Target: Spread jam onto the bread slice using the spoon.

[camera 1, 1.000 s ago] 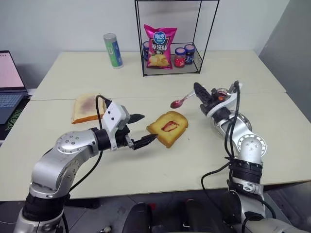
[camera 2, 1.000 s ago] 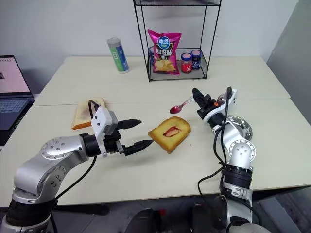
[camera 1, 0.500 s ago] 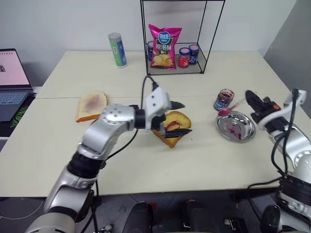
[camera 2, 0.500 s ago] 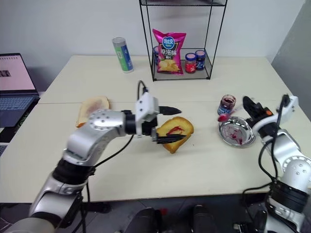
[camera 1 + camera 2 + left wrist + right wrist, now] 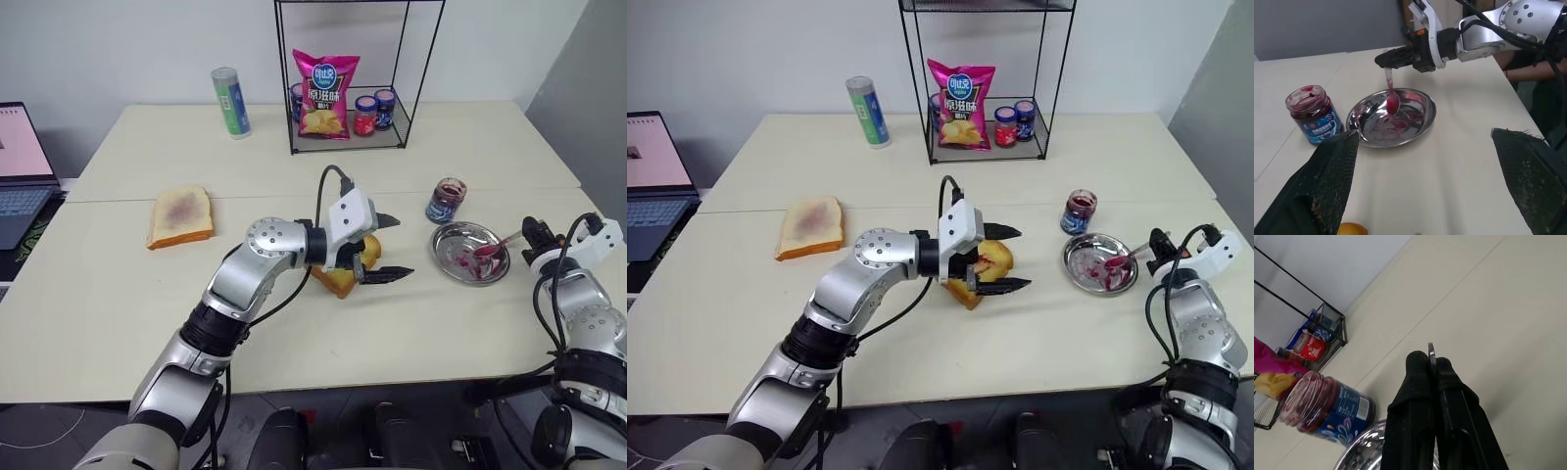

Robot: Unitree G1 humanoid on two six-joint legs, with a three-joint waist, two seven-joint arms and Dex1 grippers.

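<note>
The bread slice (image 5: 989, 264) lies at the table's middle, its top largely hidden under my left gripper (image 5: 1011, 259). That gripper is open, its fingers in the air well above the slice, pointing right; they do not touch it. To the right, my right gripper (image 5: 534, 240) is shut on the spoon (image 5: 1391, 95), gripping its thin handle (image 5: 1431, 352). The spoon's red-stained bowl dips into the steel dish (image 5: 453, 257), which holds jam smears. Just behind the dish stands the open jam jar (image 5: 447, 200).
A paler stained slice (image 5: 179, 215) lies at the left. A laptop (image 5: 20, 176) sits at the far left edge. At the back stand a green can (image 5: 229, 102) and a wire rack (image 5: 402, 98) holding a crisp bag and lidded jars.
My right arm swung right and down, carrying the spoon from beside the bread into the steel dish. My left gripper moved right, from left of the slice to over it.
</note>
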